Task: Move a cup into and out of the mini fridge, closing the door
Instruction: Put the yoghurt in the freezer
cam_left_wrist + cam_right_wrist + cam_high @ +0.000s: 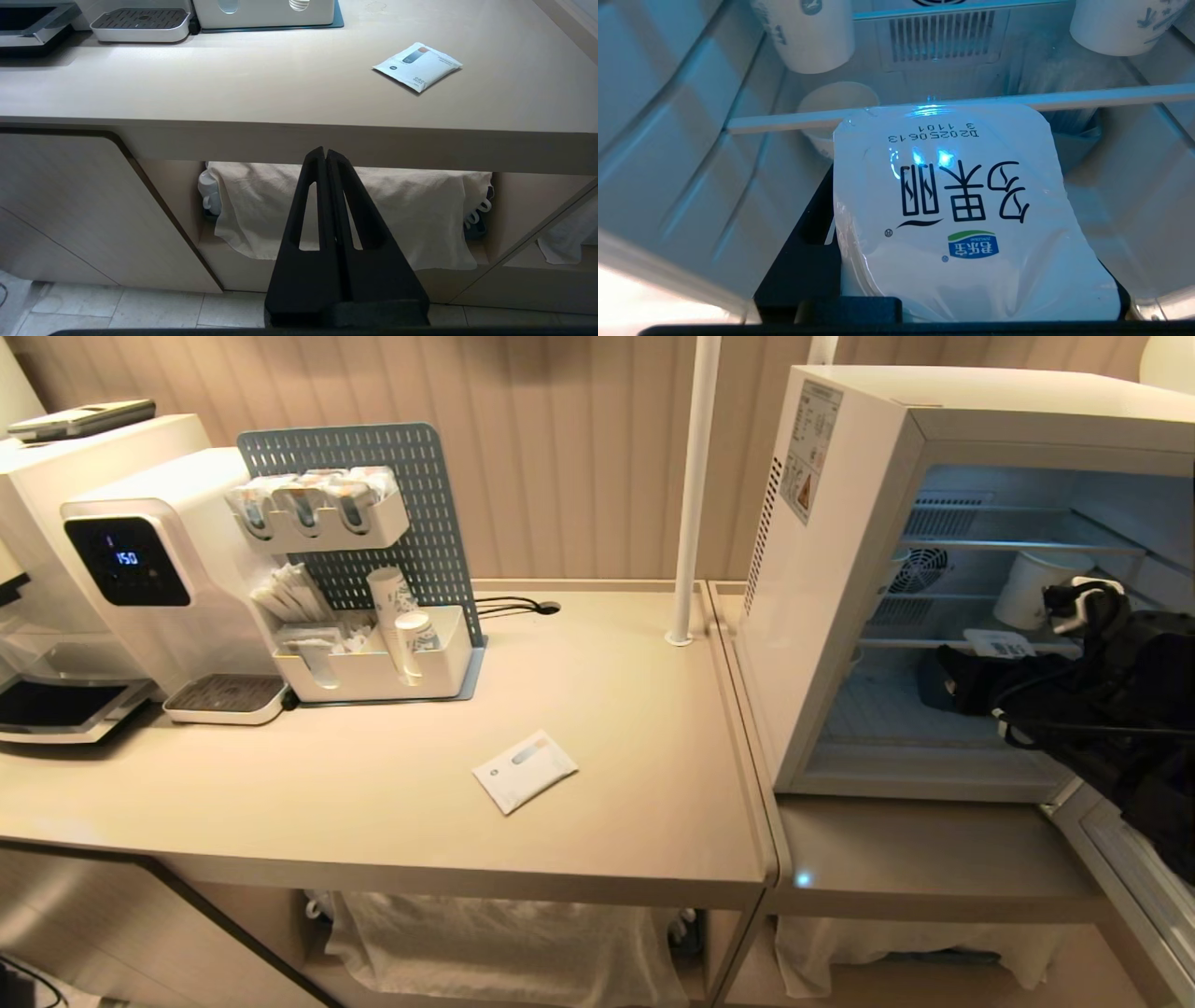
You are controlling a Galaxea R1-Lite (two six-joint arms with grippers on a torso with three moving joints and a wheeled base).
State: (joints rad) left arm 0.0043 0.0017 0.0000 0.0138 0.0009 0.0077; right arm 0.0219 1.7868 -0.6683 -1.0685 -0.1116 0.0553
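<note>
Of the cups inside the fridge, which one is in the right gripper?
The sealed yogurt cup, its flat printed foil lid facing the wrist camera between the black fingers. The paper cups behind it are taller, patterned and free-standing.

One yogurt cup (966,210), three paper cups (812,32), one packet (525,771).

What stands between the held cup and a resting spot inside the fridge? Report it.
Nothing blocks entry: the right gripper holds the cup inside the mini fridge. Just ahead, a shelf bar crosses its path, with a paper cup close behind it.
</note>
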